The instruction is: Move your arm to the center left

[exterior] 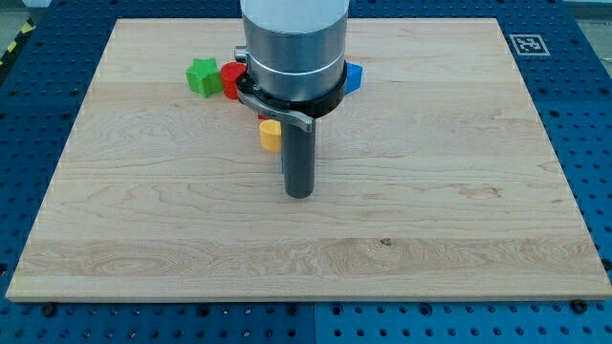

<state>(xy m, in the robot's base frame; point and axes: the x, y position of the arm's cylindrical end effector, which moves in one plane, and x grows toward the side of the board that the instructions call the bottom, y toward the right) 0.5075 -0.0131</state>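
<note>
In the one camera view, my arm comes down from the view's top as a wide silver-grey metal cylinder [292, 43] ringed by a black collar, and below it hangs my straight dark rod, ending at my tip [299, 195], which rests on the pale wooden board [459, 220] near its middle. My tool has nothing that opens or closes; it is a bare rod, and my tip touches no block at this moment. Closest to it is a blue block, mostly hidden behind the rod; beyond it, up and to the view's left of my tip and beside the rod's upper part, sits a small yellow block [270, 135], its shape partly hidden by the rod's bracket, so I cannot name its form. Farther up and to the view's left of my tip lies a red block [230, 79], half covered by my cylinder, and touching or nearly touching its left side is a green star-shaped block [201, 75]. Up and to the view's right of my tip, peeking out from behind the cylinder, is a blue block [354, 77] whose shape I cannot make out. The centre left of the board, where I am asked to go, lies well to the view's left of my tip, below the green star-shaped block. Around the board runs a blue perforated table surface [593, 115].
</note>
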